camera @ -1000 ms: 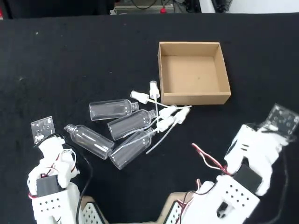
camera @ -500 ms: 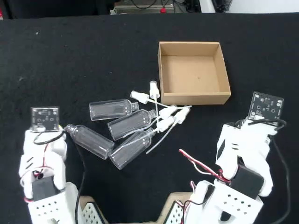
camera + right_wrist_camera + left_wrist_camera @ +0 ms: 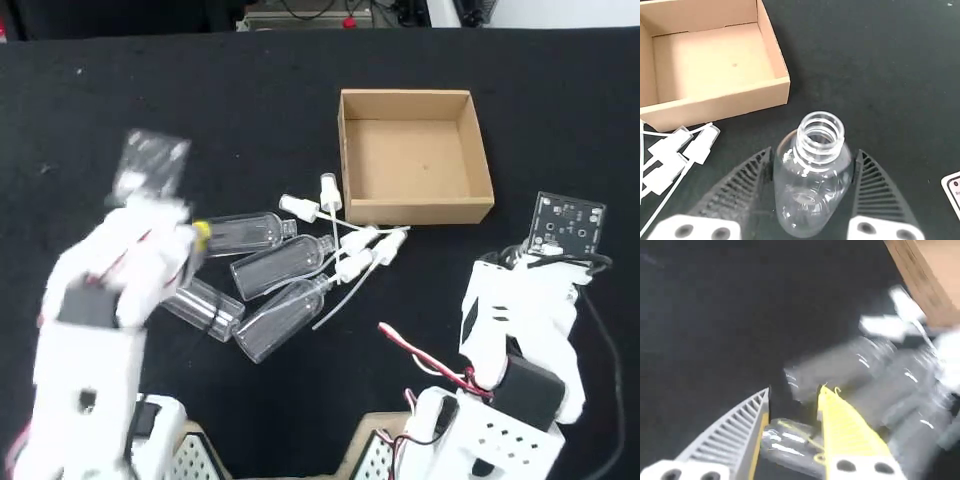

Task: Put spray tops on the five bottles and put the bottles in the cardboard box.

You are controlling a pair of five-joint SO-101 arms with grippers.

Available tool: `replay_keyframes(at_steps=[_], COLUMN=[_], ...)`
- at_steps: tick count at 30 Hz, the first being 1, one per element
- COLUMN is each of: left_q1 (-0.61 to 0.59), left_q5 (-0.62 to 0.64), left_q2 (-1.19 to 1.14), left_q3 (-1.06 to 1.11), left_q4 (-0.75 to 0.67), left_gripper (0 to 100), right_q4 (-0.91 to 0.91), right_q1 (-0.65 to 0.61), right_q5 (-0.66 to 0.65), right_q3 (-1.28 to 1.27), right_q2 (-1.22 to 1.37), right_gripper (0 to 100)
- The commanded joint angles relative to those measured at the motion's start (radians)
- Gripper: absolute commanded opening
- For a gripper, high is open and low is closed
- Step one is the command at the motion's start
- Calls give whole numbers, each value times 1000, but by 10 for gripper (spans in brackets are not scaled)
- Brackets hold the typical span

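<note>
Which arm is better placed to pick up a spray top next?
Left, probably. The left gripper is open over the loose bottles, near the spray tops; the right gripper is shut on an uncapped bottle.

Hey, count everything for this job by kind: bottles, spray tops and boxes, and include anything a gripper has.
Clear bottles: 5 (four lying on the table, one between the fingers of the right gripper)
White spray tops: 5
Cardboard box: 1
Total: 11
</note>
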State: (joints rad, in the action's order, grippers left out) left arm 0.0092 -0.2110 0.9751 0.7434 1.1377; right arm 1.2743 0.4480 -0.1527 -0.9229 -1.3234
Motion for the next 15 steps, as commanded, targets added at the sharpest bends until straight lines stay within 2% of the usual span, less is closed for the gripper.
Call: replay_keyframes(at_steps=[1, 9, 12, 15], left_q1=[127, 214, 246, 291], left_q5=[216, 583, 674, 707], left_q2=[-430, -918, -1043, -1128], left_q3=[-337, -697, -791, -825], left_q4=[46, 44, 52, 49], left_gripper=[164, 164, 164, 164], right_q4=[2, -6, -6, -6], right_q1=[-9, -9, -9, -9], right_q5=[-8, -8, -9, -38], right_q3=[50, 2, -25, -44], right_q2=[4, 4, 4, 4], right_gripper=[191, 192, 193, 191])
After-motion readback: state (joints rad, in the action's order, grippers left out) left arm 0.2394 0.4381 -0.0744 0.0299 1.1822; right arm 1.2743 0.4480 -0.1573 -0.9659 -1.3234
